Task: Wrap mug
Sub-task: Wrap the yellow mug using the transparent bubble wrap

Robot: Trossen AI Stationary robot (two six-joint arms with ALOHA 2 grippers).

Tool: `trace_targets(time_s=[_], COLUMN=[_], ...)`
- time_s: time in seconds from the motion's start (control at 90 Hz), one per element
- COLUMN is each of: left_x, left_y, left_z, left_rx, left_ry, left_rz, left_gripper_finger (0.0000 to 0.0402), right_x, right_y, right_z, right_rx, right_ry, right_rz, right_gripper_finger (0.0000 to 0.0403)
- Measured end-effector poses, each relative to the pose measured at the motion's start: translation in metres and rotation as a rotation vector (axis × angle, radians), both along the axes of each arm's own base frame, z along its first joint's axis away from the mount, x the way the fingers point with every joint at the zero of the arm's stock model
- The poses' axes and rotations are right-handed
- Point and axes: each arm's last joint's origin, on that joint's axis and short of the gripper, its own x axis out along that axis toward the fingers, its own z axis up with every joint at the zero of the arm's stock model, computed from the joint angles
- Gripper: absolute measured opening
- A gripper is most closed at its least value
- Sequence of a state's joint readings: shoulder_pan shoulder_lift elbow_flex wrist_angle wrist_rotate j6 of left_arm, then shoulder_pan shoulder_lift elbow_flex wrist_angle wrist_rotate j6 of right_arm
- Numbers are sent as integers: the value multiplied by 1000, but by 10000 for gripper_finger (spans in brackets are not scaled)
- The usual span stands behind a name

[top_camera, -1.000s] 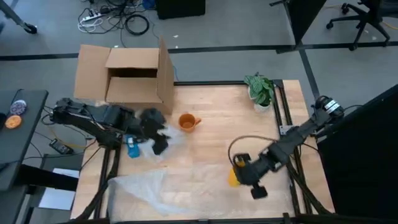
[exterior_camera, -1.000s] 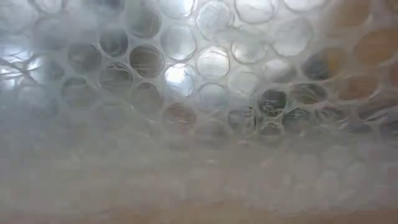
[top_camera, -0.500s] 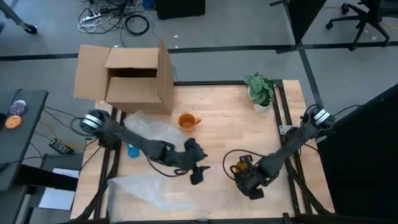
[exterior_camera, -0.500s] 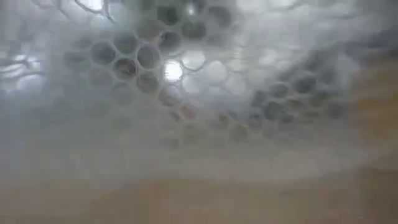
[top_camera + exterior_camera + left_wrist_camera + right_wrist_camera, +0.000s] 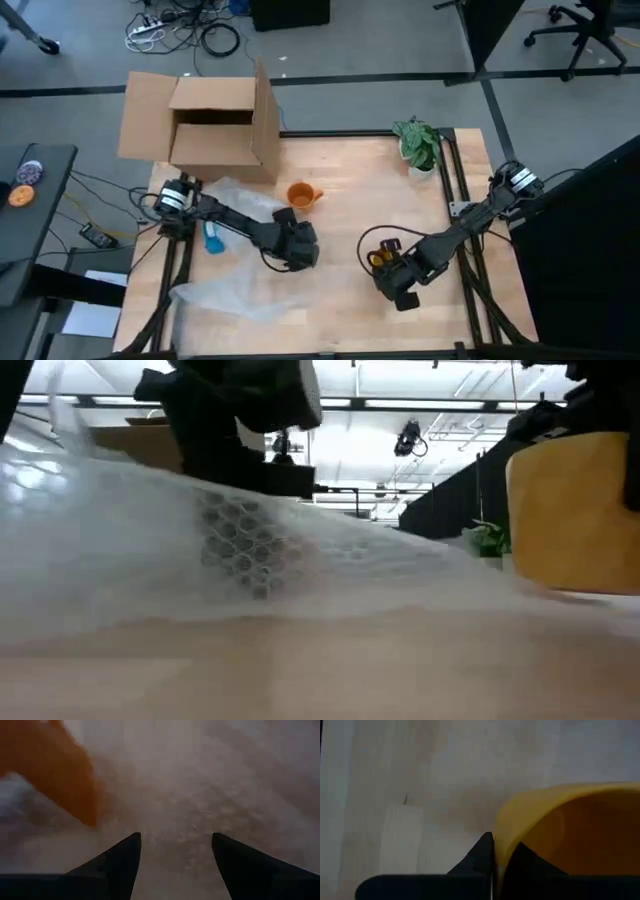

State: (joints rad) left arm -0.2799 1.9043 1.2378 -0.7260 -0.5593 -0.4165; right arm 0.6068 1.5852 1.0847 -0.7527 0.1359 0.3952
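My right gripper point(image 5: 398, 283) is shut on a yellow mug point(image 5: 378, 259) near the table's front right; in the low view the mug point(image 5: 575, 510) stands upright at the right. A clear sheet of bubble wrap point(image 5: 235, 295) lies crumpled at the near left and rises in front of the low camera point(image 5: 240, 550). My left gripper point(image 5: 298, 247) is open at mid-table, just beyond the wrap's far edge, its fingers point(image 5: 127, 855) spread over a hazy surface. An orange mug point(image 5: 302, 195) stands farther back. My right gripper pinches the yellow mug's rim point(image 5: 502, 827), with one finger point(image 5: 482, 852) outside the wall and the other inside the hollow. The fingers come from above, pointing down. The mug stays upright; the wrap hides whether its base rests on the table. My left gripper: whether it touches the wrap cannot be told.
An open cardboard box point(image 5: 200, 125) stands at the far left. A potted plant point(image 5: 418, 145) sits at the far right corner. A second clear sheet point(image 5: 245, 200) and a blue object point(image 5: 212, 238) lie under my left arm. Bare wood point(image 5: 350, 200) shows between the arms.
My left gripper swung from the far left to the near middle of the table, then drew back a little toward the far left. The bubble wrap's right part has bunched toward the left and come off the low camera. My right gripper carried the yellow mug slightly toward the far edge.
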Motion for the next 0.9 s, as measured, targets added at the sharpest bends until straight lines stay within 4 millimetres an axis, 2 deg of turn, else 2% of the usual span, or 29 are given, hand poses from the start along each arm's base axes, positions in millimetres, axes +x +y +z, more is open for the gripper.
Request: trace_targets(time_s=[0.111,0.2,0.289,0.378,0.5,0.567,0.633,0.744,0.822,0.9], left_x=[5,13,21,27,31,33,33,27,21,14], left_y=[-13,-28,-45,-61,-81,-91,-101,-113,-117,-121], left_z=[25,44,57,61,48,31,13,-14,-16,-10], left_rx=[33,30,-5,-51,-109,-139,-201,-290,-317,-316], left_ry=[-4,-77,-198,-332,-408,-405,-360,-221,-167,-124], left_rz=[-83,-116,-147,-177,-276,-315,-367,-434,-418,-404], left_gripper_finger=[229,229,229,229,229,229,229,229,229,229], right_x=[0,0,-1,-1,0,3,6,12,15,19], right_y=[1,2,4,9,8,4,-3,-12,-12,-3], right_z=[-7,-8,2,19,31,30,22,-2,-18,-24], right_rx=[56,94,94,61,-45,-117,-161,-165,-97,-27], right_ry=[-1,16,31,-4,-66,-103,-96,-14,61,86], right_rz=[9,-8,-21,-19,-21,-32,-53,-80,-86,-82], right_gripper_finger=[0,0,0,0,0,0,0,0,0,0])
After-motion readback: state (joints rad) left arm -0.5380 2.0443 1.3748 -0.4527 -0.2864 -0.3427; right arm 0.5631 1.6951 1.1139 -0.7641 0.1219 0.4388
